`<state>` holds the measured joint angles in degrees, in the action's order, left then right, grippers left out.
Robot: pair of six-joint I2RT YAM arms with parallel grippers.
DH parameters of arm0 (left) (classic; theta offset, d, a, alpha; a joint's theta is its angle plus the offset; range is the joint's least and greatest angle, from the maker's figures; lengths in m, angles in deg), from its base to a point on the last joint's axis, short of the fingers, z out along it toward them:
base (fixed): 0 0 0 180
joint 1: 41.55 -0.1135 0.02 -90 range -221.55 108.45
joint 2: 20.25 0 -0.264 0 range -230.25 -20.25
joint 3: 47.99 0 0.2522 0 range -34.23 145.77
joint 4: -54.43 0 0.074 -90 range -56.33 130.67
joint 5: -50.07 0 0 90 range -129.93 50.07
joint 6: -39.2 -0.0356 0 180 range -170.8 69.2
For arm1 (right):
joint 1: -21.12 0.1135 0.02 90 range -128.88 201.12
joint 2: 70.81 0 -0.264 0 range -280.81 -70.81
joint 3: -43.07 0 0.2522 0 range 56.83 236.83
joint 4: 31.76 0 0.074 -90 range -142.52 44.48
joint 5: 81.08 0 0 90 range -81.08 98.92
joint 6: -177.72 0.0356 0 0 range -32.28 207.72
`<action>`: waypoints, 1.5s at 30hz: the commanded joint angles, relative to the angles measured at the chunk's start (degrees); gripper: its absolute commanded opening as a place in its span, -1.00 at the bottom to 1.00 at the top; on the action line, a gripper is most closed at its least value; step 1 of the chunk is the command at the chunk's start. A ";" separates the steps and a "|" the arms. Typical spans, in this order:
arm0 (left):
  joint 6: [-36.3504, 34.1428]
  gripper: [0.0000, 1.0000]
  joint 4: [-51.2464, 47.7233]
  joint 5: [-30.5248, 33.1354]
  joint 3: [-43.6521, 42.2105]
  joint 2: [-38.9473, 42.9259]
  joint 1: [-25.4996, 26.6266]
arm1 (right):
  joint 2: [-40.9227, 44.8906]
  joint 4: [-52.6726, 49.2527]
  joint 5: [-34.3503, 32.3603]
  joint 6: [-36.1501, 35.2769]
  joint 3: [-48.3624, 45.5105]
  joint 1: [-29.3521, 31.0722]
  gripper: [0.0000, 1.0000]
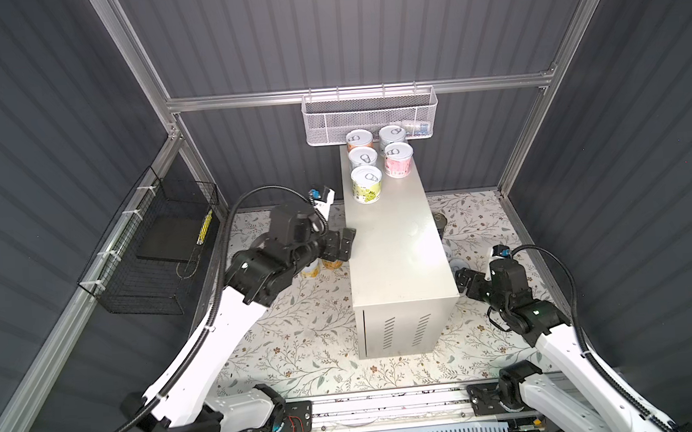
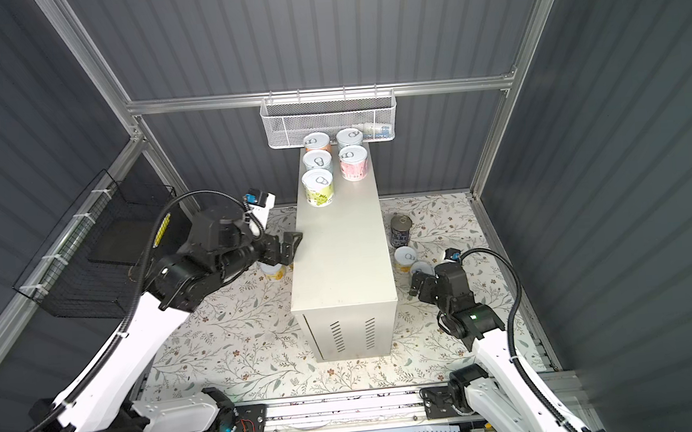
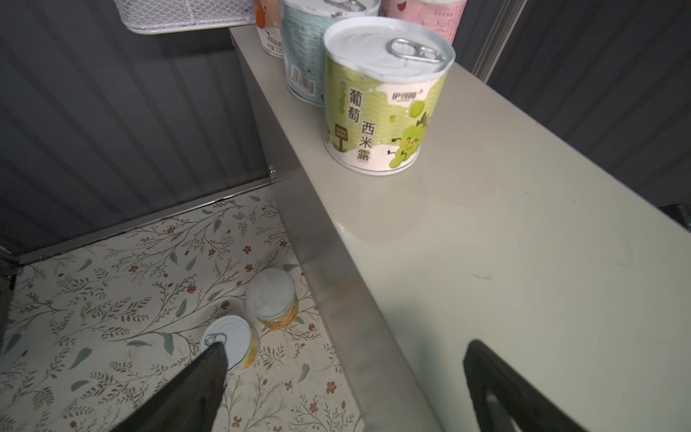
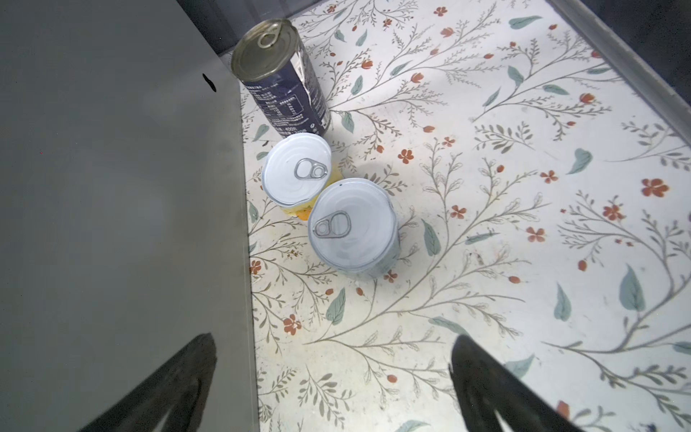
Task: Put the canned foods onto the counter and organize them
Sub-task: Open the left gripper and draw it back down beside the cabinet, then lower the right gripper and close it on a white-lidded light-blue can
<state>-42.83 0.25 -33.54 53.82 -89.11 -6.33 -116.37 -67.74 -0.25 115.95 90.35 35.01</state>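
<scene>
The counter (image 1: 396, 238) (image 2: 342, 250) stands lengthwise in the middle. Several canned foods cluster at its far end, the nearest being a green-labelled can (image 1: 366, 183) (image 3: 385, 97), with a pink can (image 1: 398, 159) beside it. My left gripper (image 1: 344, 244) (image 3: 346, 349) is open and empty, straddling the counter's left edge. Below it two yellow cans (image 3: 271, 297) (image 3: 228, 340) stand on the floor. My right gripper (image 2: 418, 285) (image 4: 334, 341) is open and empty by the counter's right side. Ahead of it stand a pale can (image 4: 351, 228), a yellow can (image 4: 295, 170) and a tall dark-blue can (image 4: 284, 82).
A white mesh basket (image 1: 370, 115) hangs on the back wall just above the counter's far end. A black wire basket (image 1: 150, 247) is fixed to the left wall. The floor is a floral mat (image 1: 302, 332), walled on three sides.
</scene>
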 commanded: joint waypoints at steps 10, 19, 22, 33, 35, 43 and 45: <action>6.72 0.99 12.65 -0.50 -22.77 7.30 -11.58 | -12.34 -0.41 -4.86 -3.77 4.55 -0.71 0.98; 11.42 0.99 27.53 2.18 -38.00 10.68 -11.58 | -20.82 5.69 -3.08 -5.31 7.26 -0.71 0.98; 13.06 0.99 29.17 1.02 -40.05 10.00 -11.58 | -24.56 6.20 -2.31 -6.48 9.09 -0.71 0.98; 13.87 0.99 31.90 -2.87 -40.59 6.47 -11.58 | -38.34 1.52 -6.73 -7.27 16.31 -0.62 0.98; 13.67 0.99 31.84 -3.20 -40.36 5.94 -11.58 | -39.74 0.92 -7.20 -6.96 17.37 -0.62 0.98; 13.66 0.99 31.60 -3.93 -40.24 4.74 -11.58 | -46.96 -3.83 -5.77 -7.15 23.29 -0.71 0.98; 13.56 0.98 31.16 -3.85 -39.90 4.72 -11.58 | -48.45 -4.91 -4.93 -6.65 24.36 -0.71 0.97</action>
<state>-29.52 31.37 -36.60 13.36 -84.22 -17.65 -163.17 -68.70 -5.72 109.11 112.99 34.42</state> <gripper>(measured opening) 0.994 0.987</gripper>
